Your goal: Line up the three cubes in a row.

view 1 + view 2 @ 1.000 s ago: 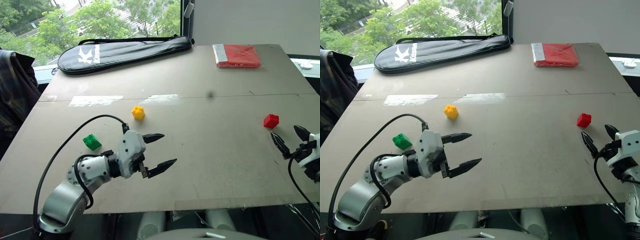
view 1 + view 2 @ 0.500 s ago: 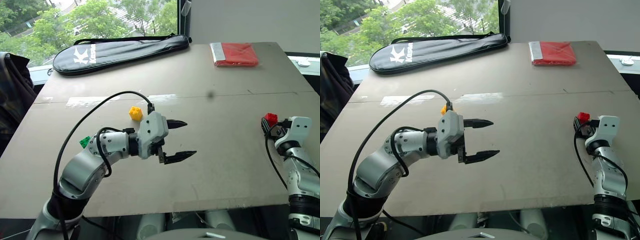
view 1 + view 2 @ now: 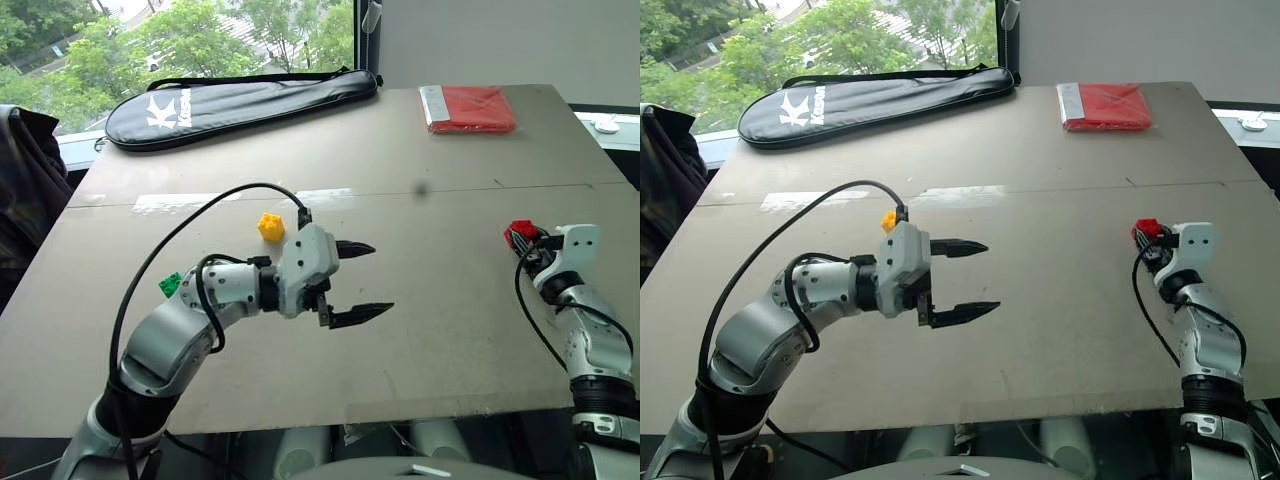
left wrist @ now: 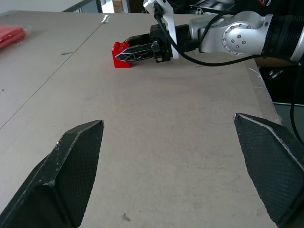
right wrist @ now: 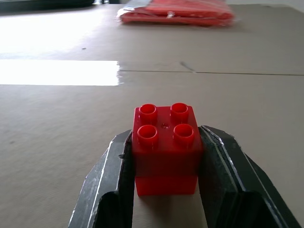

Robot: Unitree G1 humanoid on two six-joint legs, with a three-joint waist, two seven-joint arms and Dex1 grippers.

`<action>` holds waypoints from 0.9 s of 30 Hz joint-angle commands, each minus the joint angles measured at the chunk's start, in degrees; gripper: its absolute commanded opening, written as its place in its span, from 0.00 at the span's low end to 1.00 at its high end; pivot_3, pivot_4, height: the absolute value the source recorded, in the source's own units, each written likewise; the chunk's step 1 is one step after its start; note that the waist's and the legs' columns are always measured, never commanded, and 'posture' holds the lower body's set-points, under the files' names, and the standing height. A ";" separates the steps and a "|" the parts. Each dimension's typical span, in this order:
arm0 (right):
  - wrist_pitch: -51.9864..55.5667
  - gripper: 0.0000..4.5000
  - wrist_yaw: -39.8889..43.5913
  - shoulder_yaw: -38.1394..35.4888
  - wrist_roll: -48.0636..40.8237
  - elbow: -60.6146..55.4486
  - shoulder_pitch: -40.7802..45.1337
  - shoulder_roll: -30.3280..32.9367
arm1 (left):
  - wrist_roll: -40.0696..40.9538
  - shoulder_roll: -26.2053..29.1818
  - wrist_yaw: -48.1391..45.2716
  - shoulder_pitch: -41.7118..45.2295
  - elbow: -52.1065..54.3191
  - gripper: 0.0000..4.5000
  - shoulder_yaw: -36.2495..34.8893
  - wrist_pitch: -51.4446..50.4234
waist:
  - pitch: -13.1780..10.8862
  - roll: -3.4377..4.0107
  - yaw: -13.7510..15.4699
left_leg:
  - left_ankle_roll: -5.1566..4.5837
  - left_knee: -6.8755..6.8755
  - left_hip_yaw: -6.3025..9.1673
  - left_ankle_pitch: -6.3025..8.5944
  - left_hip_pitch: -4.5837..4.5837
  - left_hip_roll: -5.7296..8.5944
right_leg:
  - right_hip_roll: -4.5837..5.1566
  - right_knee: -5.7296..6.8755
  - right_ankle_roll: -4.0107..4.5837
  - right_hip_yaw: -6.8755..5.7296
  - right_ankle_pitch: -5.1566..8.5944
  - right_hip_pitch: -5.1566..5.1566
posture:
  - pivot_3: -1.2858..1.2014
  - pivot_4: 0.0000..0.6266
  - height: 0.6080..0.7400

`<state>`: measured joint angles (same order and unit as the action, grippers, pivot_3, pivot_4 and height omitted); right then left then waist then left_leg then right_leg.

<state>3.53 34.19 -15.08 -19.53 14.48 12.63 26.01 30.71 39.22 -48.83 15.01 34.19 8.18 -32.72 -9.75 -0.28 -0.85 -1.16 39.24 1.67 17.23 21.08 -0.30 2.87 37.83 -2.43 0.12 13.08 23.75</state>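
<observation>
The red cube (image 5: 165, 147) sits on the table at the right, and my right gripper (image 5: 166, 153) is shut on it, one black finger (image 5: 110, 180) pressed against each side. The left wrist view shows the same grip on the red cube (image 4: 121, 48) from across the table. The yellow cube (image 3: 270, 226) lies near the table's middle, just behind my left wrist. The green cube (image 3: 170, 284) lies at the left, partly hidden by my left forearm. My left gripper (image 3: 380, 278) hovers open over the middle of the table, pointing right, with nothing between its fingers.
A long black racket bag (image 3: 240, 100) lies along the table's far left edge. A flat red packet (image 3: 470, 108) lies at the far right. A dark garment (image 3: 25, 170) hangs beside the table's left edge. The bare table (image 3: 440, 330) stretches between my grippers.
My right gripper has moved forward and left onto the red cube and shut on it, nudging it slightly left. My left gripper has shifted a little to the right, still open.
</observation>
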 commanded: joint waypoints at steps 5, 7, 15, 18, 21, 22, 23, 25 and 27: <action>-5.92 0.29 40.01 8.37 -4.80 7.48 5.33 10.29 | 1.51 2.70 -3.55 -5.17 -1.45 1.00 -5.89 2.62 | -0.13 -0.06 -0.08 | 0.00 0.00 -0.03 0.00 -0.07 -0.02 | 0.00 0.01 0.00 0.01 0.00 -0.03 | 0.52 0.24 0.70; -10.29 0.29 50.43 10.56 -4.43 13.06 8.43 11.30 | 0.90 3.36 -4.68 -7.23 -2.12 1.00 -6.57 3.99 | -0.24 -0.14 -0.12 | 0.00 0.00 -0.04 0.00 -0.11 -0.02 | -0.01 0.01 0.01 0.00 0.00 -0.03 | 0.52 0.24 0.70; -19.76 0.29 58.31 31.54 -11.08 24.79 21.16 13.96 | -0.69 3.95 -3.59 -12.24 0.21 1.00 -7.48 5.68 | -0.60 -0.33 -0.07 | 0.00 0.01 -0.05 0.00 -0.11 -0.12 | 0.11 0.01 0.04 -0.01 -0.02 -0.03 | 0.52 0.24 0.70; -21.92 0.29 58.31 35.25 -12.15 29.77 26.86 12.07 | -0.71 3.78 -2.49 -13.04 1.63 1.00 -7.46 5.28 | -0.66 -0.34 0.02 | 0.01 0.01 -0.06 -0.01 -0.10 -0.10 | 0.17 -0.01 0.05 -0.01 -0.02 -0.03 | 0.52 0.24 0.70; -25.29 0.29 58.31 38.28 -11.71 33.93 30.43 11.27 | -0.42 3.67 -1.45 -13.71 2.83 1.00 -7.76 4.71 | -0.67 -0.33 0.16 | 0.01 0.00 -0.02 -0.01 -0.05 -0.09 | 0.21 -0.03 0.04 -0.05 -0.02 -0.02 | 0.52 0.24 0.70; -26.39 0.29 58.31 39.14 -11.81 34.95 31.16 11.13 | -0.37 3.71 -1.17 -13.92 3.10 1.00 -7.85 4.56 | -0.67 -0.33 0.25 | 0.02 0.01 0.04 -0.01 -0.01 -0.08 | 0.23 -0.05 0.04 -0.11 -0.02 -0.02 | 0.52 0.24 0.70; -26.98 0.29 58.31 39.83 -12.19 35.62 31.66 11.04 | -0.33 3.76 -0.98 -14.13 3.30 1.00 -7.95 4.46 | -0.67 -0.33 0.29 | 0.02 0.01 0.10 -0.01 0.03 -0.07 | 0.24 -0.08 0.04 -0.16 -0.02 -0.02 | 0.52 0.24 0.70; -27.86 0.29 58.31 40.62 -12.76 36.65 32.29 10.89 | -0.23 3.86 -0.73 -14.41 3.50 1.00 -8.10 4.35 | -0.67 -0.33 0.30 | 0.03 0.01 0.17 -0.01 0.11 -0.07 | 0.26 -0.14 0.04 -0.23 -0.03 -0.02 | 0.52 0.24 0.70; -29.47 0.29 58.31 40.19 -12.44 38.37 33.03 10.12 | -0.58 4.02 -0.37 -14.89 3.58 1.00 -8.08 4.43 | -0.67 -0.33 0.22 | 0.03 0.01 0.19 -0.01 0.15 -0.06 | 0.29 -0.16 0.05 -0.26 -0.03 -0.01 | 0.52 0.24 0.70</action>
<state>-23.51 89.44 26.00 -30.95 52.14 44.31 36.31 29.74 42.95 -49.62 0.42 35.48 1.44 -28.47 -10.42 -0.61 -0.64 -1.13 39.24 1.85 17.22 21.23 -0.36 3.16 37.67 -2.38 -0.14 13.05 23.74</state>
